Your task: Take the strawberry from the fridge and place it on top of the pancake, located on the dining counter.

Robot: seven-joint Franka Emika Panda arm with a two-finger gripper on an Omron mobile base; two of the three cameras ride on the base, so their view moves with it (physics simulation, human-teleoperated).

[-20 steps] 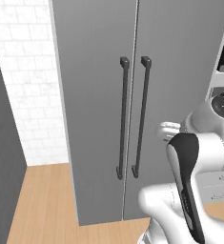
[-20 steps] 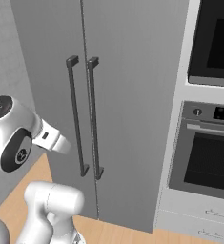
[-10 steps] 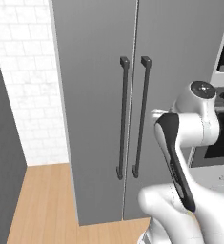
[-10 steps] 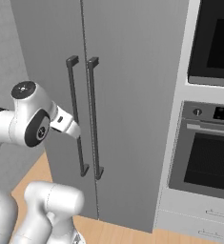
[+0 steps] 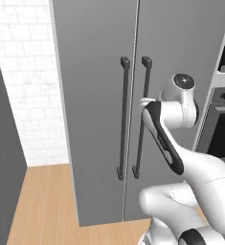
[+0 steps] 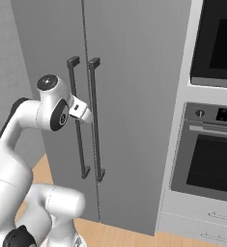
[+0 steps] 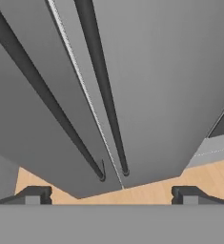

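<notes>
The fridge (image 5: 95,95) is a tall grey two-door unit, and both doors are shut, so the strawberry is hidden. Two long dark bar handles (image 5: 124,119) run down either side of the door seam. My gripper (image 6: 85,116) hovers at mid-height just in front of these handles, touching neither. In the hand view the gripper (image 7: 112,194) is open, its fingertips (image 7: 35,194) wide apart with nothing between them, and it looks down along the right door's handle (image 7: 101,86). The pancake and the dining counter are out of view.
A built-in oven (image 6: 211,159) with a second appliance (image 6: 216,43) above it stands right of the fridge. A white tiled wall (image 5: 23,86) and a dark grey panel (image 5: 1,158) lie to the left. Wood floor (image 5: 42,201) runs in front.
The arm has unfolded and swung up and forward, carrying the hand from beside the robot's body to just in front of the fridge handles. The jaws have stayed open.
</notes>
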